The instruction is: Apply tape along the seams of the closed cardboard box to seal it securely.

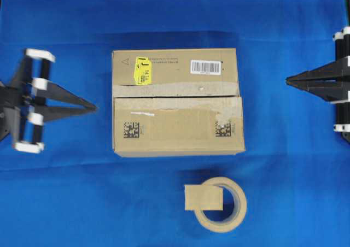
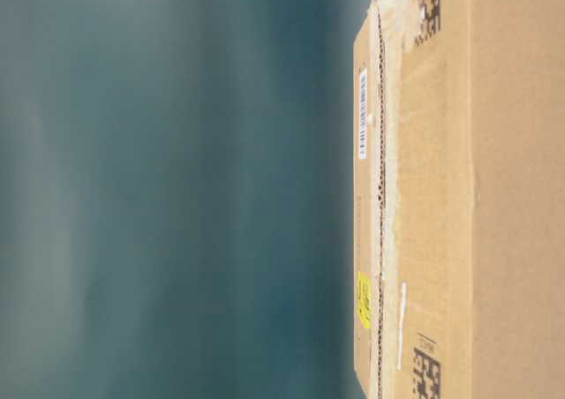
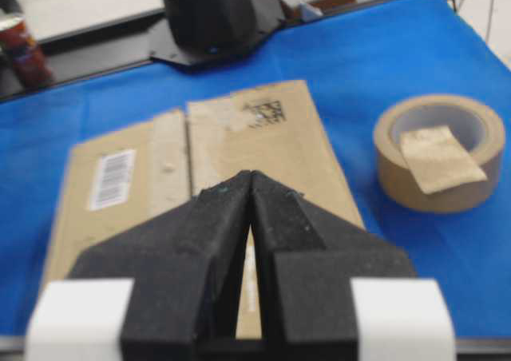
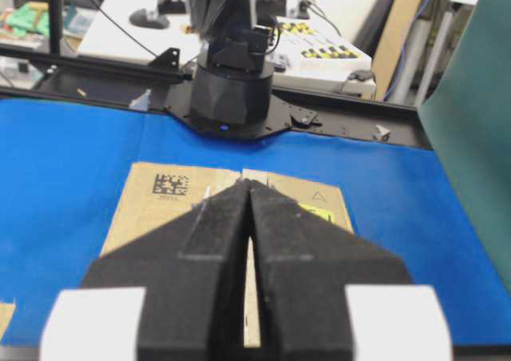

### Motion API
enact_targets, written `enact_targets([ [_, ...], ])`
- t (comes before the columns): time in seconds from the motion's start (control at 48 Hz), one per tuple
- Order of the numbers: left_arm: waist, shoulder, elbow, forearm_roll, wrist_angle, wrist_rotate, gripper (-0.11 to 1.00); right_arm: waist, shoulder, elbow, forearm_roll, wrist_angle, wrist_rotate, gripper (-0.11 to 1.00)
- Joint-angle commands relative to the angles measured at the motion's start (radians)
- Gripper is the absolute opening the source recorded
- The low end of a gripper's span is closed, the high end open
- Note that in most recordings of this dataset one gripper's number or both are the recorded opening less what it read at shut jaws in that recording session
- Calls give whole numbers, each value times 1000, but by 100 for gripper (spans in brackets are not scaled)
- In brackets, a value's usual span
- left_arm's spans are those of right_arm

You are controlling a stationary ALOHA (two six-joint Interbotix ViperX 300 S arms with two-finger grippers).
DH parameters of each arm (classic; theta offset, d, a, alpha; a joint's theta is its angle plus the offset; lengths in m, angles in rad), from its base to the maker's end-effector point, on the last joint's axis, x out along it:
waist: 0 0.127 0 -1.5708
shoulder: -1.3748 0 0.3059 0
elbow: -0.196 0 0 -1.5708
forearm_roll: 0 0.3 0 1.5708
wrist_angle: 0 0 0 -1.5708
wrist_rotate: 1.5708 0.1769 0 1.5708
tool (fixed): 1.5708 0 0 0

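Note:
The brown cardboard box point(image 1: 178, 102) lies closed in the middle of the blue cloth, with a yellow sticker, a barcode label and two black matrix codes. Its seam point(image 1: 175, 96) runs across the top between pale tape residue bands. It also shows in the left wrist view point(image 3: 239, 137), the right wrist view point(image 4: 160, 197) and the table-level view point(image 2: 441, 196). The tan tape strip point(image 1: 203, 197) rests on the beige tape roll point(image 1: 232, 217) in front of the box, also in the left wrist view point(image 3: 437, 159). My left gripper point(image 1: 95, 107) is shut and empty left of the box. My right gripper point(image 1: 287, 80) is shut and empty to its right.
The blue cloth point(image 1: 65, 192) covers the table. Black arm bases point(image 3: 209, 13) point(image 4: 231, 89) stand at the cloth's far edges in the wrist views. A green panel point(image 4: 471, 137) stands at the right of the right wrist view.

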Motion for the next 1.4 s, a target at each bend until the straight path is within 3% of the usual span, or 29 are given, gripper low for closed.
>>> enact_targets([
  [0.0, -34, 100, -66, 9, -32, 5, 0, -2, 9, -26, 0, -3, 2, 0],
  [0.042, -51, 144, -89, 14, -35, 18, 0, -2, 11, -25, 2, -2, 2, 0],
  [0.083, -80, 189, -114, 12, -35, 166, 0, -2, 14, -25, 0, 0, 2, 0],
  [0.167, -124, 267, -175, 17, -48, 206, 1, -2, 21, -25, 0, -3, 2, 0],
  [0.229, -152, 328, -224, 17, -40, 301, 4, -2, 26, -23, 2, -5, 3, 0],
  [0.333, -179, 417, -282, 17, 6, 505, 25, -2, 31, -25, 0, -3, 3, 0],
  [0.479, -193, 535, -354, -15, 103, 822, 67, -2, 32, -25, 2, -2, 2, 0],
  [0.541, -195, 569, -379, -25, 118, 896, 69, -2, 32, -26, 0, -2, 2, 0],
  [0.646, -195, 618, -414, -23, 120, 977, 62, -2, 29, -26, -2, 0, 0, 0],
  [0.875, -195, 759, -495, -21, 103, 1081, 62, -2, 31, -26, -3, 9, -9, 0],
  [1.062, -198, 865, -558, -15, 101, 1111, 62, -2, 29, -26, -5, 9, -11, 0],
  [1.374, -222, 923, -611, -11, 92, 1160, 62, -2, 32, -25, -6, 15, -12, 0],
])
